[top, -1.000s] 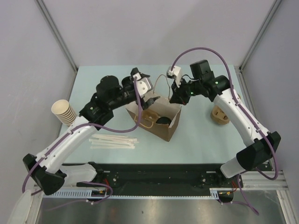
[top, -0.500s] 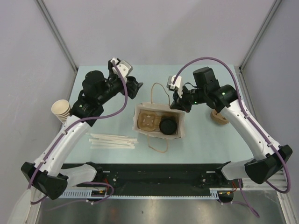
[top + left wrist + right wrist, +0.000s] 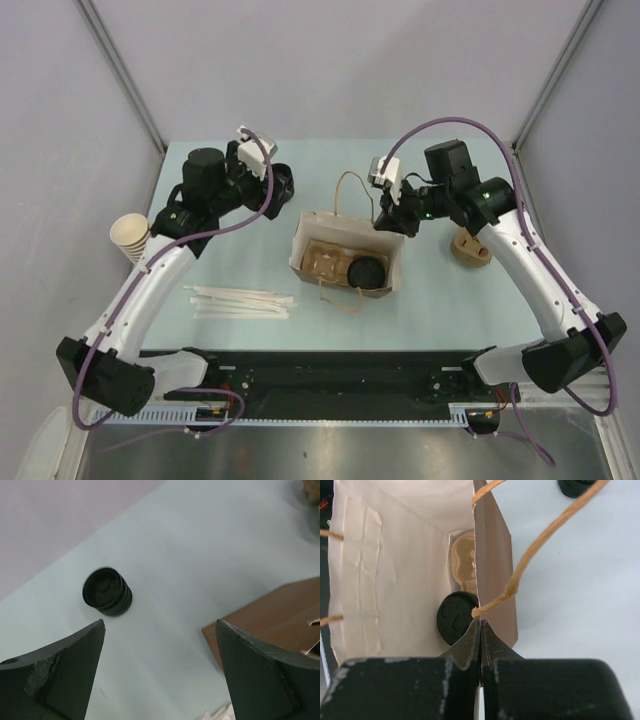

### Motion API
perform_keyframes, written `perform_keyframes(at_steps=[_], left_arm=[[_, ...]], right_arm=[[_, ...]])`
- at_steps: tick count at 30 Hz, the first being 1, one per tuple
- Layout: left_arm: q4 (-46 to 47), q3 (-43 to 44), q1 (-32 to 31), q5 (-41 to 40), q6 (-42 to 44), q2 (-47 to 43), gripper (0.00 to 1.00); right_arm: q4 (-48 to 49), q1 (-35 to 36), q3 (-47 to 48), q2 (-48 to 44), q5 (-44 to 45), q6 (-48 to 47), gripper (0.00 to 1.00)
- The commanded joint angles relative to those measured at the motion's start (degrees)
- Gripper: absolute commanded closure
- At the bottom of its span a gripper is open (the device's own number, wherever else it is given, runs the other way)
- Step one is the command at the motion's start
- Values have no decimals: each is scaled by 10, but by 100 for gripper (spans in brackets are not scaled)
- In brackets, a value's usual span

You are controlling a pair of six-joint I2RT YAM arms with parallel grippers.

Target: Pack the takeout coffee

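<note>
The takeout coffee (image 3: 365,272), a brown cup of which only the round black top shows, stands inside the open kraft paper bag (image 3: 300,240) next to a brown pulp carrier (image 3: 325,262). In the right wrist view its top (image 3: 454,617) sits low in the bag (image 3: 395,580). My right gripper (image 3: 392,222) is shut on the bag's far right rim, its fingers (image 3: 480,622) pinched on the paper wall just below a twine handle (image 3: 535,545). My left gripper (image 3: 283,187) is open and empty, back left of the bag (image 3: 270,620), its jaws (image 3: 160,625) wide apart over bare table.
A stack of loose black lids (image 3: 107,591) stands on the table below the left gripper and shows in the right wrist view (image 3: 575,486). Cream cups (image 3: 133,235) sit at the left edge. White wrapped sticks (image 3: 240,300) lie front left. A brown pulp piece (image 3: 470,248) lies right.
My left gripper drew back a little to the left. The bag tipped toward the front and shifted slightly. My right gripper stays pinched on its rim.
</note>
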Motion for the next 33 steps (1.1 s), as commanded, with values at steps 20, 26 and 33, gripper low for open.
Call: perform_keyframes(at_steps=[20,26,33], left_arm=[[-358,-85,100,123,296,60,14],[-362,-119,100,113,354,51,16],[-359,-185,100,71,484,27,26]], right_arm=[[-178,-93,199,190,-35,-155,95],[-173,-100,247,214,-21,-114,64],[-177,-104,290,217,-23,-74,38]])
